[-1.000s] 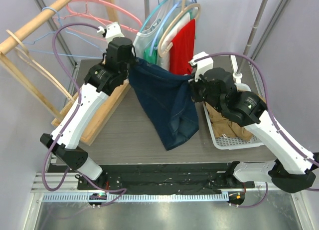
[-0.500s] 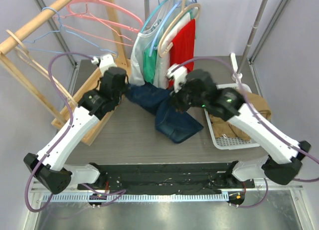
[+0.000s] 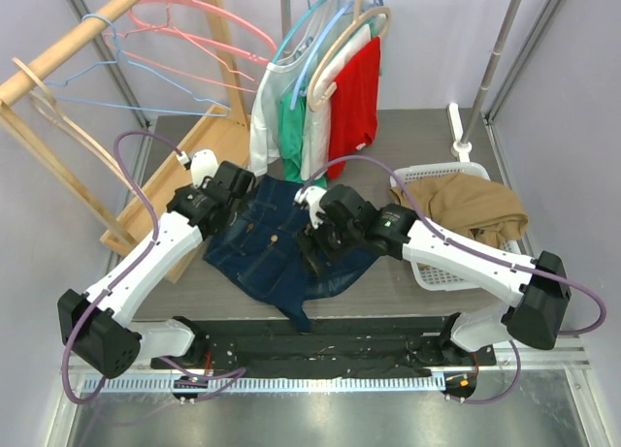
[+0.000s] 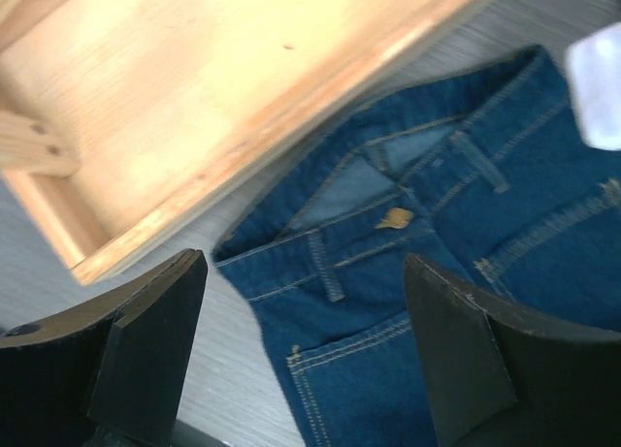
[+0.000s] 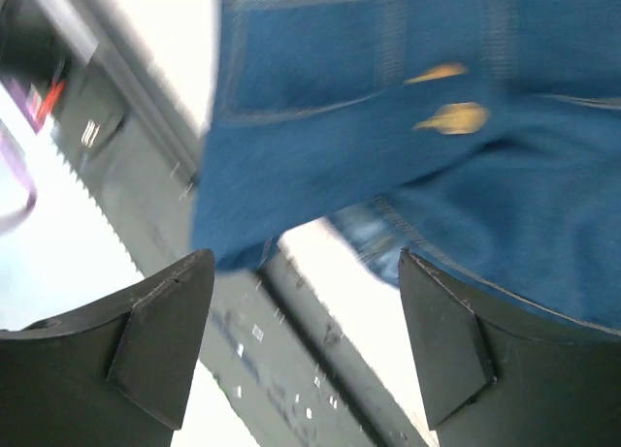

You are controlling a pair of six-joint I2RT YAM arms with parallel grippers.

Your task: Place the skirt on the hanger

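While the blue denim skirt [image 3: 277, 248] lay on the grey table [image 3: 388, 290], left gripper [image 4: 301, 272] wide apart over it, right gripper [image 5: 303, 263] too.

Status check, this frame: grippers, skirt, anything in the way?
Left gripper open, right gripper open, both empty. Denim skirt spread on table, unhung. Nothing in the way.

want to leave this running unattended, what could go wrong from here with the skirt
1. The blue denim skirt lies rumpled, one corner over the near edge of the grey table; a tug could slide it off.
2. The left claw and right claw are both open above it; a regrasp might pinch only one layer of fabric.
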